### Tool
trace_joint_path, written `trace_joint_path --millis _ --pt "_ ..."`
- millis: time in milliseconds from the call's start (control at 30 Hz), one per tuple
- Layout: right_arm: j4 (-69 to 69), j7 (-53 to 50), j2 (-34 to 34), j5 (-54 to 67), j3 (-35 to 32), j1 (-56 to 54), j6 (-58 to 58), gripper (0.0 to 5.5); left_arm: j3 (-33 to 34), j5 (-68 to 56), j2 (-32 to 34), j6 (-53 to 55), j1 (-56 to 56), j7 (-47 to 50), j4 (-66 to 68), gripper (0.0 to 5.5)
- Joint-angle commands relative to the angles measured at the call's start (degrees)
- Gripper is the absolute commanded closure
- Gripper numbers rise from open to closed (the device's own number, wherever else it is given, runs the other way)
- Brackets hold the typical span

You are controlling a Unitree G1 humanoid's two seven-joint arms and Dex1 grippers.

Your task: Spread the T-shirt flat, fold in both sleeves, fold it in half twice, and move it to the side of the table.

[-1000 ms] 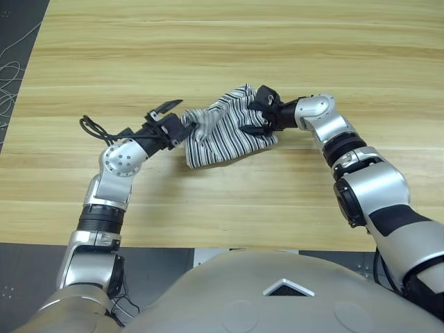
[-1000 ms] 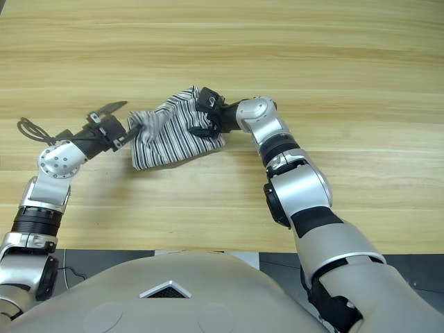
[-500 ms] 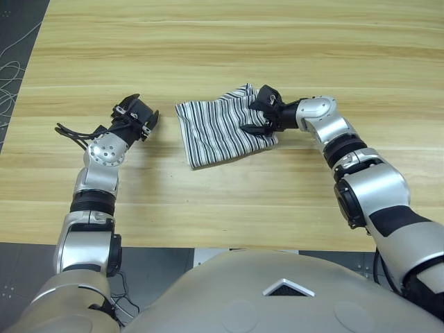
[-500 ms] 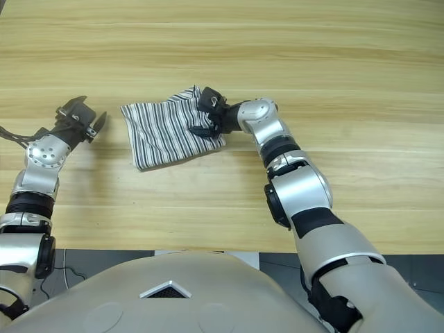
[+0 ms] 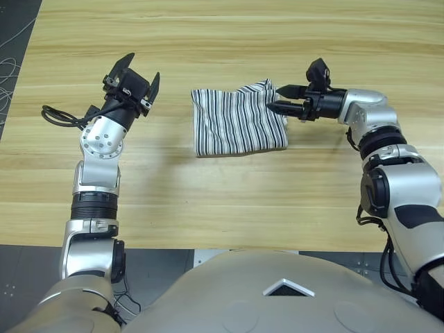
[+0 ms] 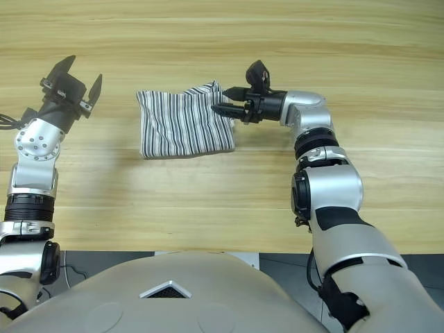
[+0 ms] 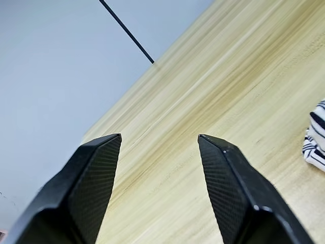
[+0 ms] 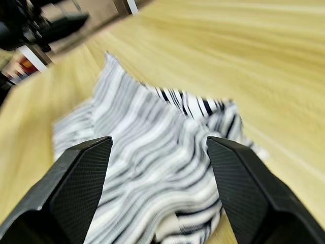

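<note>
A dark grey floor (image 5: 15, 28) is showing past the left edge of the light wooden table (image 5: 229, 41), and thin white cables (image 5: 8, 69) are lying loosely on it. In the left wrist view, a thin black line (image 7: 127, 31) is crossing a pale grey surface (image 7: 51, 61) beyond the table edge.

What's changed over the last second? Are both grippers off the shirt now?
Yes. The left gripper let go of the T-shirt's left edge first and drew away to the left, fingers open. The right gripper then released the right side and drew back to that edge, also open. The folded T-shirt stayed about where it was on the table.
</note>
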Motion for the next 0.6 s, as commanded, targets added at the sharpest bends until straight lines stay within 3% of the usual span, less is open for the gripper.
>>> trace_joint_path --millis 33,133,333,467,600 --pt "-7.7 4.4 2.4 4.6 -1.7 -0.4 1.7 2.07 0.2 -0.7 -0.8 0.8 1.3 0.0 -1.7 2.69" --pt "-15.7 6.1 5.4 4.9 1.2 2.4 2.5 2.07 0.7 -1.8 -1.3 1.4 2.6 -0.5 -3.9 2.69" --pt "-6.9 -14.6 13.1 -14.1 16.3 4.3 -11.1 2.07 2.5 -4.4 -2.0 2.6 5.5 0.0 -8.4 2.69" --pt "1.9 -26.4 17.7 -17.5 16.9 2.0 -12.9 2.07 3.7 -5.5 -2.7 3.4 7.6 0.2 -11.6 2.69" --pt "8.7 -44.3 18.2 -18.6 14.1 -0.5 -9.6 2.07 4.7 -6.3 -3.3 3.5 9.3 0.5 -13.2 2.69"
